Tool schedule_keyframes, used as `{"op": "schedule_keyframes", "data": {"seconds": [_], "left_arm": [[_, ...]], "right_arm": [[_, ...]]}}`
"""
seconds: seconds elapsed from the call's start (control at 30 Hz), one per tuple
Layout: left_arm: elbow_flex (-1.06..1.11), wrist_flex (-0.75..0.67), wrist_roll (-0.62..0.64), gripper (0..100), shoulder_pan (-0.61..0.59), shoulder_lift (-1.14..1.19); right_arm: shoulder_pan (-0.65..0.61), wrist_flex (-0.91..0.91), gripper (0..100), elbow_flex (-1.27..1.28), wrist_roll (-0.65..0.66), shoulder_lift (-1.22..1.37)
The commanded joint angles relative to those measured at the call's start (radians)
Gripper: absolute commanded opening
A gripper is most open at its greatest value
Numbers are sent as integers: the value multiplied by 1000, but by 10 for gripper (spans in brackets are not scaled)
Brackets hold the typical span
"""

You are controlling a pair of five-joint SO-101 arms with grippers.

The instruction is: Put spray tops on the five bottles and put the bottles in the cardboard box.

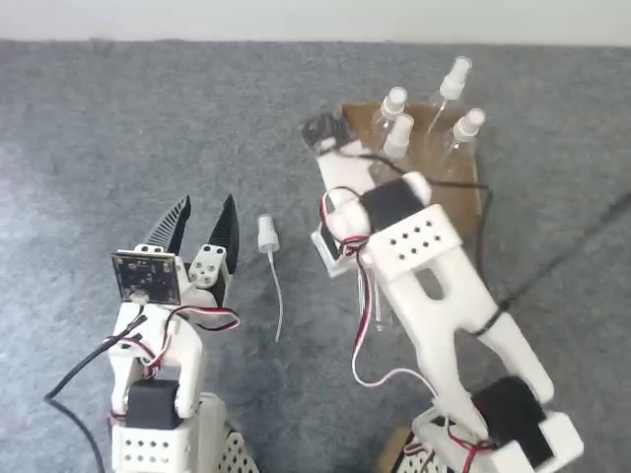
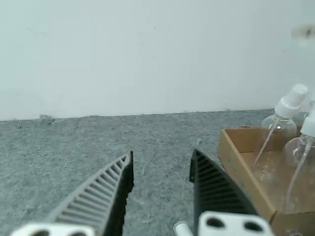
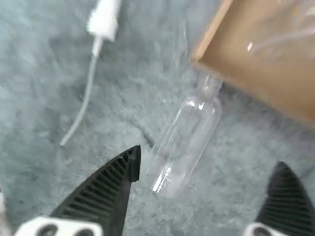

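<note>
The right end effector (image 3: 209,160) hangs wide open and empty over an uncapped bottle (image 3: 189,140) lying on the table (image 1: 118,128) beside the cardboard box (image 3: 256,64) (four capped bottles (image 1: 398,138) stand inside). The left end effector (image 1: 207,209), partly open, holds nothing, near a loose spray top (image 1: 268,235).

Four capped bottles (image 1: 398,138), one bare bottle (image 3: 184,142), one loose spray top (image 1: 268,236), one cardboard box (image 2: 241,172)
</note>
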Motion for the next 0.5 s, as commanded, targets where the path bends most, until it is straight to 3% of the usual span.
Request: {"op": "schedule_keyframes", "data": {"seconds": [0.0,0.23,0.47], "left_arm": [[-27,-31,-11,178,-5,-3],[-27,-31,-11,178,-5,-3],[-25,-31,-11,178,2,-3]], "right_arm": [[-15,-111,392,103,-21,2],[-13,-332,383,296,-21,61],[-8,-352,196,324,-51,160]]}}
